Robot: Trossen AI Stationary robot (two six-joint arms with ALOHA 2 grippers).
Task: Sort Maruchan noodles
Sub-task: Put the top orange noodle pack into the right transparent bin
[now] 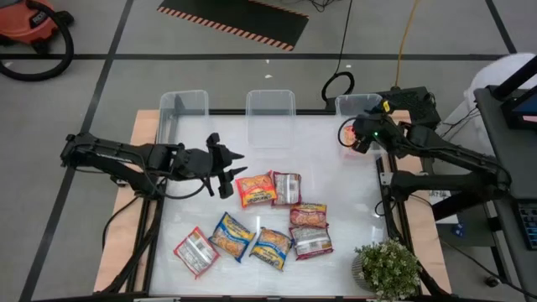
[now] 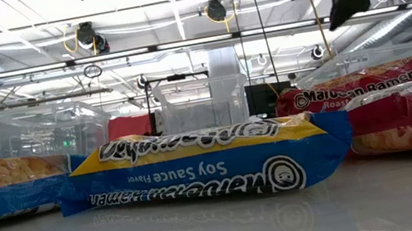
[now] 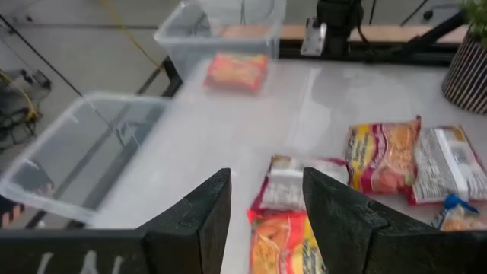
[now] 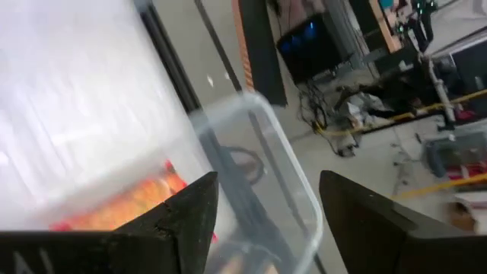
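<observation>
Several Maruchan packets lie flat on the white table: an orange one (image 1: 256, 189), a maroon-and-white one (image 1: 287, 187), an orange-red one (image 1: 308, 215), a maroon one (image 1: 311, 242), two blue-and-yellow ones (image 1: 232, 235) (image 1: 270, 247), and a maroon-and-white one (image 1: 195, 252). My left gripper (image 1: 226, 164) (image 3: 266, 202) is open and hovers just left of the orange packet (image 3: 285, 243), touching nothing. My right gripper (image 1: 352, 134) (image 4: 266, 198) is open above the right clear bin (image 1: 359, 105). One orange packet (image 4: 122, 205) (image 3: 236, 72) lies inside that bin.
Three clear bins stand along the far edge: left (image 1: 183, 105), middle (image 1: 270, 102) and right. A potted plant (image 1: 388, 268) sits at the near right corner. Bare table lies between the packets and the bins.
</observation>
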